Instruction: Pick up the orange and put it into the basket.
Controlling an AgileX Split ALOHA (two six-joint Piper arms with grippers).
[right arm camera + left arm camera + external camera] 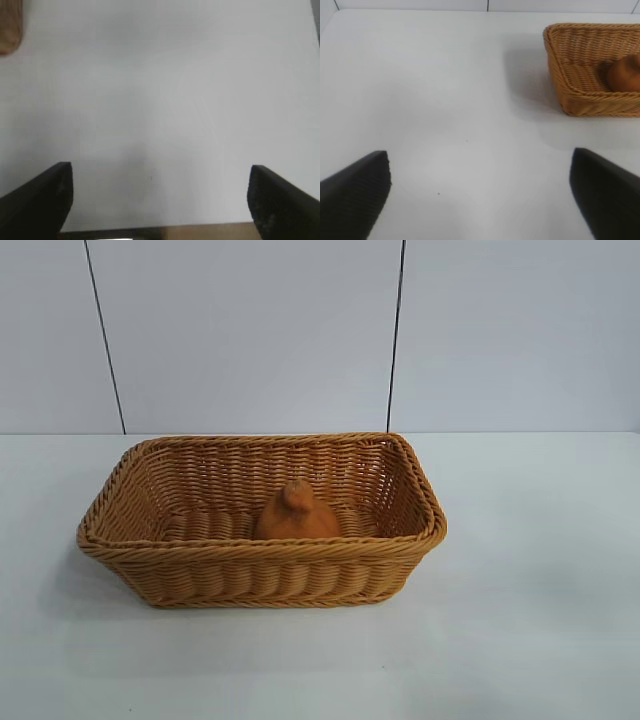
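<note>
The orange [296, 513] sits inside the basket [262, 568], on its floor near the middle, knobby top pointing up. The basket stands on the white table [540, 620]. Neither arm appears in the exterior view. The left gripper [480, 192] hovers over bare table, well apart from the basket, with its fingers [355, 192] spread wide and holding nothing. The right gripper [160, 197] is likewise released and empty above bare table, with a basket corner at the frame edge.
</note>
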